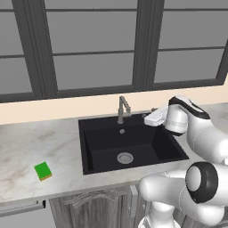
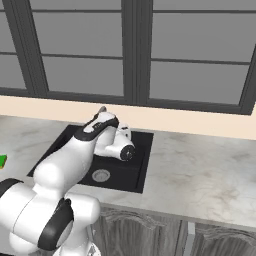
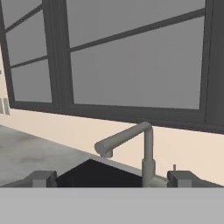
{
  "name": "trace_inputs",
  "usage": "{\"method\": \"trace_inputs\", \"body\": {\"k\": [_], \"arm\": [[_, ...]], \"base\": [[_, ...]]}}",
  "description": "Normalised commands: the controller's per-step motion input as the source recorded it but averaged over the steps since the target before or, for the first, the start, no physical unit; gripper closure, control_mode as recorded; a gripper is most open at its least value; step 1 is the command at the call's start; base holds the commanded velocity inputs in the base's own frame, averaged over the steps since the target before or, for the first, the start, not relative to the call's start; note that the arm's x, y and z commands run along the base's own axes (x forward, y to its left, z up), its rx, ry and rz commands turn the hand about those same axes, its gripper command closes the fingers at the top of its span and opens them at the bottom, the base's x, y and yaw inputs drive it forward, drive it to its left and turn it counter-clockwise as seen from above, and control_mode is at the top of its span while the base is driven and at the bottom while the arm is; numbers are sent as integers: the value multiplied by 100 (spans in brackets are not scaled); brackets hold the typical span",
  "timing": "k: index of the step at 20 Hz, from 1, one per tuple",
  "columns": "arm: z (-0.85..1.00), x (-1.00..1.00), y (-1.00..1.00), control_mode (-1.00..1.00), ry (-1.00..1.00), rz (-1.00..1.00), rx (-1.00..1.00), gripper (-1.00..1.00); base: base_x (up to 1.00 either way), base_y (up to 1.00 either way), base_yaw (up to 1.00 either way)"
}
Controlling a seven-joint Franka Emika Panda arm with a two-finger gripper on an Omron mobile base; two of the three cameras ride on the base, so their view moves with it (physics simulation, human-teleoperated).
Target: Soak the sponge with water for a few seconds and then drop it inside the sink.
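The green sponge (image 1: 43,170) lies flat on the marble counter, left of the sink and near the front edge; it also peeks in as the sponge (image 2: 2,161) at the left border. The black sink (image 1: 89,133) has a round silver drain (image 1: 125,157) and a grey faucet (image 1: 122,109) at its back edge. My gripper (image 1: 148,119) hovers over the basin's back right part and points toward the faucet, far from the sponge. In the hand view my gripper (image 3: 111,178) stands open and holds nothing, with the faucet (image 3: 147,151) between its tips. The water is out of view.
A marble counter (image 1: 26,147) runs on both sides of the sink, with a wide stretch (image 2: 200,170) to the right. Dark-framed windows (image 1: 93,44) and a cream backsplash rise behind the faucet. Cabinet fronts sit below the counter edge.
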Motion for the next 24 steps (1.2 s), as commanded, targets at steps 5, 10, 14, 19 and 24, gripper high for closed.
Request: {"method": "trace_inputs", "body": {"k": [5, 10, 14, 19, 24], "arm": [[-15, 17, 0, -100, -3, 0, 0, -100], [-18, 30, 0, -100, 0, 0, 0, -100], [-14, 17, 0, -100, 0, 0, 0, -100], [-8, 10, 0, -100, 0, 0, 0, -100], [0, 12, 0, -100, 0, 0, 0, -100]], "base": [[0, 0, 0], [0, 0, 0], [0, 0, 0], [0, 0, 0], [0, 0, 0]]}}
